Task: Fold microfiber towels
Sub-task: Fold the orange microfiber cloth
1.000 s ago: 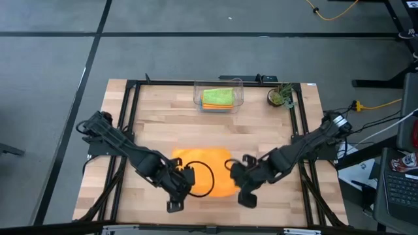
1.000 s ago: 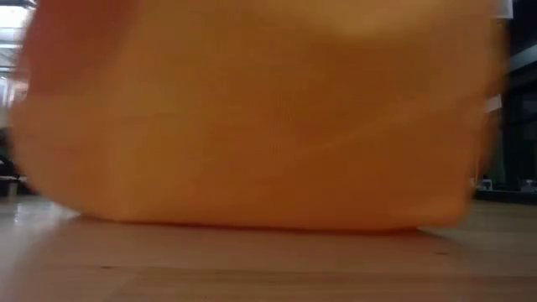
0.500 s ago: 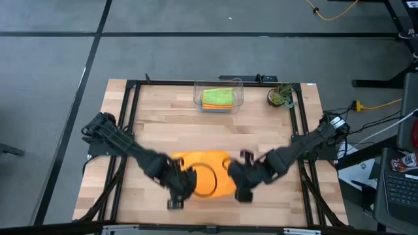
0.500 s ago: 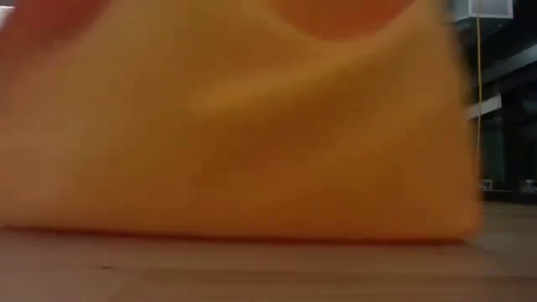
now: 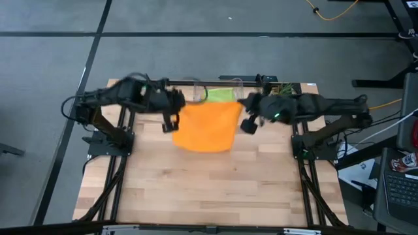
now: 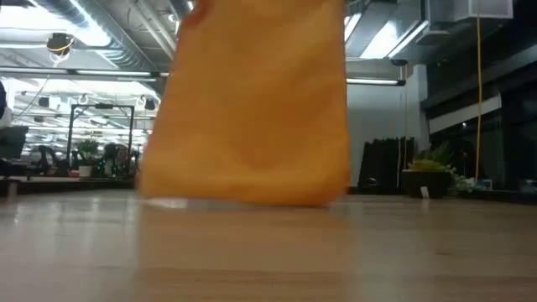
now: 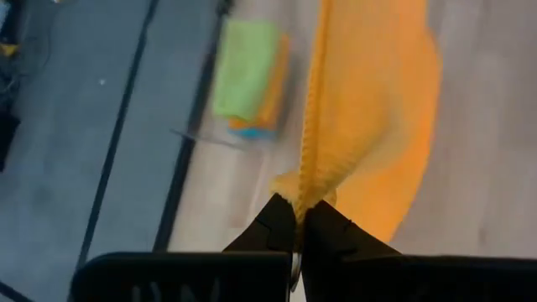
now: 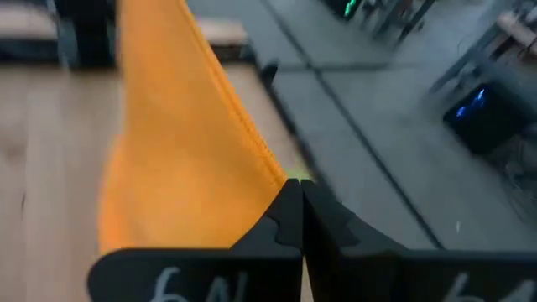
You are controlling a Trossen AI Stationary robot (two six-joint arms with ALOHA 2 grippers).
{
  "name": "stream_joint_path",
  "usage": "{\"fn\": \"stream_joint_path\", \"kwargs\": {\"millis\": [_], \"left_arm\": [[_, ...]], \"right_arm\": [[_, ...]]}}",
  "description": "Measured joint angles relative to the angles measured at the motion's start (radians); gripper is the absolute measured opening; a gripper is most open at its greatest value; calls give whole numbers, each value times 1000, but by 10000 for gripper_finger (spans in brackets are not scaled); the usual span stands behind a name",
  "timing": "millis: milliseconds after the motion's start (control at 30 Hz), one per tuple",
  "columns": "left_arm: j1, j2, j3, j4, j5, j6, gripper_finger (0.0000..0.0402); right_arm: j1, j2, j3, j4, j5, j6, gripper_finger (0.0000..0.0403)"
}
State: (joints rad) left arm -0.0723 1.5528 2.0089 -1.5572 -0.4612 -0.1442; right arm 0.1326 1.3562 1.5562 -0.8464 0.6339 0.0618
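Both hands (image 5: 176, 108) pinching orange towel (image 5: 208, 127) corners

Both arms are dark, near-black jointed links with black cabling. Each end effector, left (image 5: 171, 123) and right (image 5: 248, 124), ends in two dark tapering fingers (image 7: 277, 226) on a broad black crossbar; the right crossbar carries pale handwritten marks.

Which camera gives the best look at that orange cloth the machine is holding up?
The high view: the whole orange towel shows, stretched between the left claw and right claw. The low view shows it hanging, top cut off. Each wrist view shows a pinched corner and only part of the rest.
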Motion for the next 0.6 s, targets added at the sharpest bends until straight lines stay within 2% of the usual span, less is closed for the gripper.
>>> {"fn": "stream_joint_path", "kwargs": {"millis": [100, 200, 333, 433, 600], "left_arm": [[13, -6, 48, 30, -1, 1, 0], [-17, 9, 45, 104, 26, -8, 0], [-82, 61, 10, 133, 96, -140, 0], [-149, 110, -56, 132, 169, -249, 0], [-267, 196, -220, 224, 283, -396, 0]], "right_arm": [[-26, -42, 1, 53, -12, -18, 0], [-24, -47, 1, 52, -86, 5, 0], [19, -6, -14, -37, -185, 124, 0], [75, 30, -79, -76, -241, 219, 0], [191, 80, -255, 8, -382, 384, 0]]}}
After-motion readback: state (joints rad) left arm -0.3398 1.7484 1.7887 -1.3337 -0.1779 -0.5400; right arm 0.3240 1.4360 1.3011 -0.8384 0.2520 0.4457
